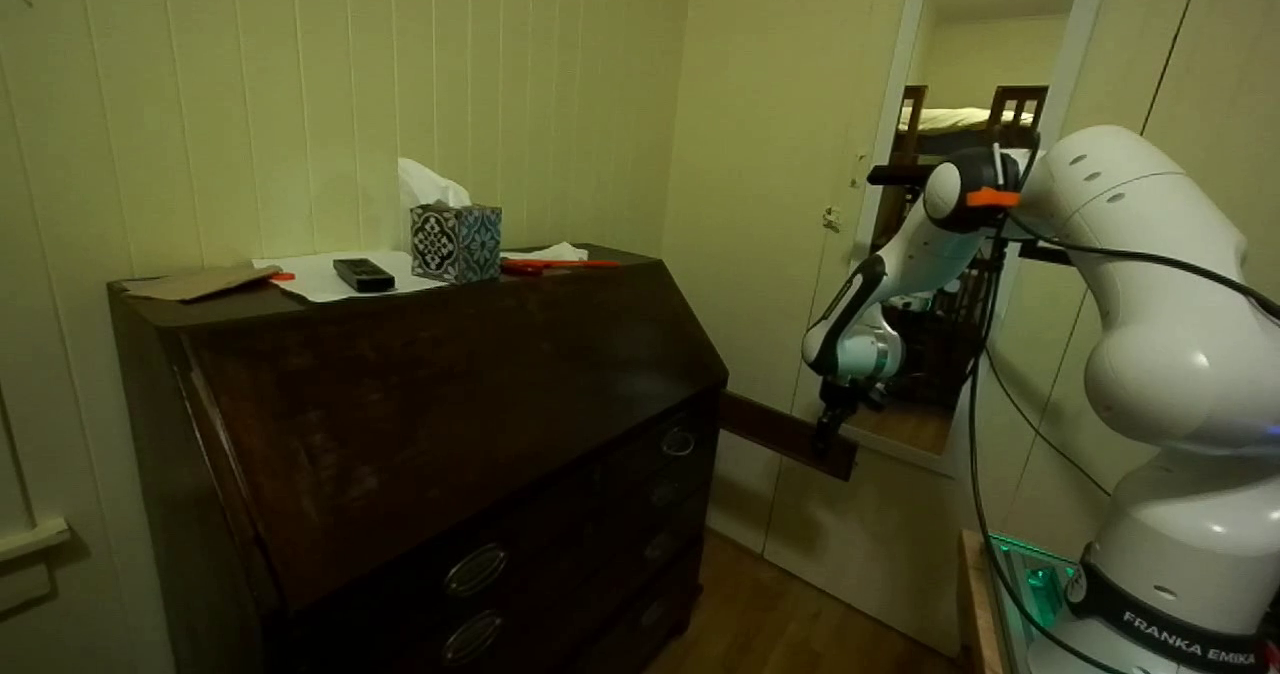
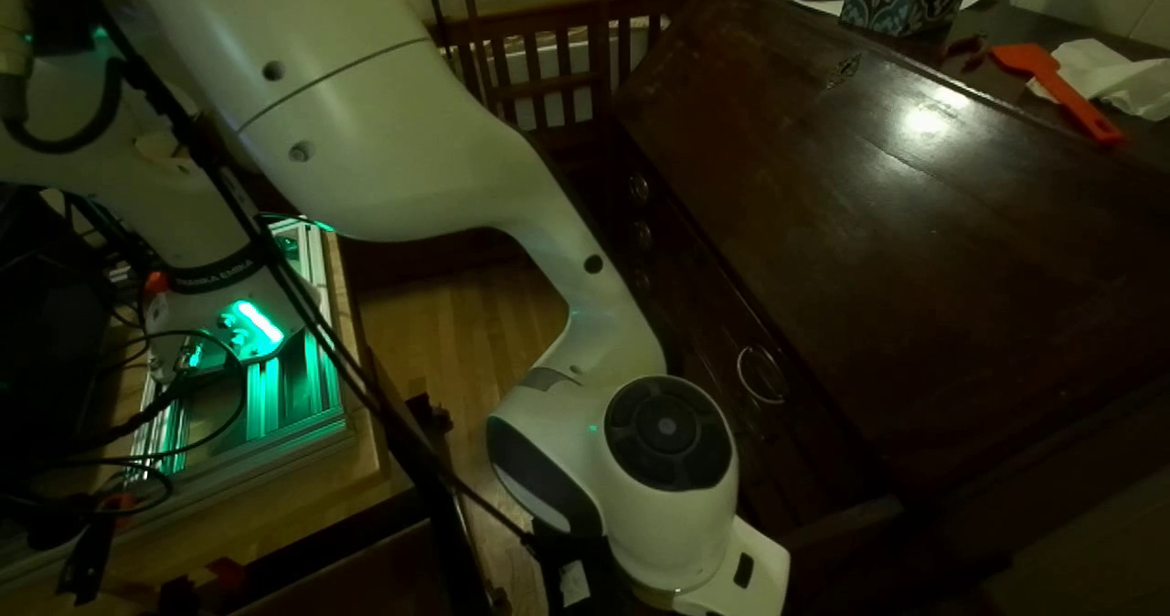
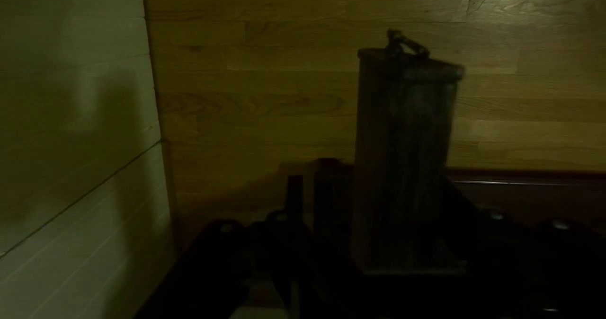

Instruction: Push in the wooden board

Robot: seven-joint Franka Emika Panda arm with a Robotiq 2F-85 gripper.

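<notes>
The wooden board point(image 1: 768, 422) is a long, narrow, dark-brown slat. It sticks out level from the right end of the desk in an exterior view. In the wrist view the board point(image 3: 407, 125) stands out from the desk, with a small metal knob point(image 3: 406, 44) at its free end. My gripper point(image 1: 826, 432) is at the board near its free end. In the wrist view my gripper point(image 3: 372, 196) is open, its fingers on either side of the board. A gap shows between the left finger and the board. Whether the right finger touches is too dark to tell.
The desk point(image 1: 480, 394) has a slanted front and drawers with metal handles. A tissue box point(image 1: 455, 242), a remote point(image 1: 364, 275) and a red tool point(image 2: 1060, 90) lie on top. A mirror point(image 1: 925, 424) leans on the wall close behind my gripper. A cable point(image 1: 975, 454) hangs by the arm.
</notes>
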